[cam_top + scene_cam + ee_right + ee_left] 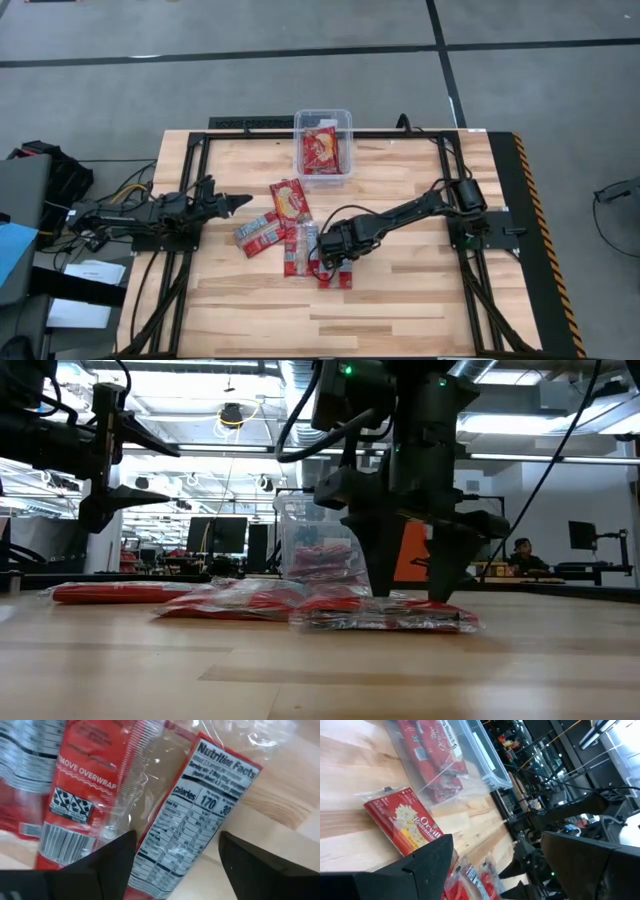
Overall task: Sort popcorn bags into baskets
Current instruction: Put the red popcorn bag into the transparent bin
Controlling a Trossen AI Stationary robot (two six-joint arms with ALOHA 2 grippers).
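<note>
Several red popcorn bags lie flat around the table's middle: one face up (pixel 290 198), one to its left (pixel 258 232), and two side by side (pixel 300 248) (pixel 336 274). The clear bin (pixel 344 120) at the far edge holds more red bags (pixel 321 150). My right gripper (pixel 328 262) points down, open, with its fingers on either side of the label-side bag (pixel 200 820) and low on the pile (pixel 385 615). My left gripper (pixel 243 203) hovers open above the table, left of the bags, aimed at the face-up bag (pixel 405 822). My right gripper comes from above, pointing down, its open fingers (pixel 440 575) reaching the top of the nearest bag (pixel 400 618), which lies flat on the table. I cannot tell whether the fingertips touch it.
A black metal frame (pixel 200 140) runs around the table's left, far and right sides. Bare wood lies near the front edge (pixel 400 320). Cables and equipment sit off the left side (pixel 50 200). A person sits far off in the room (pixel 522 555).
</note>
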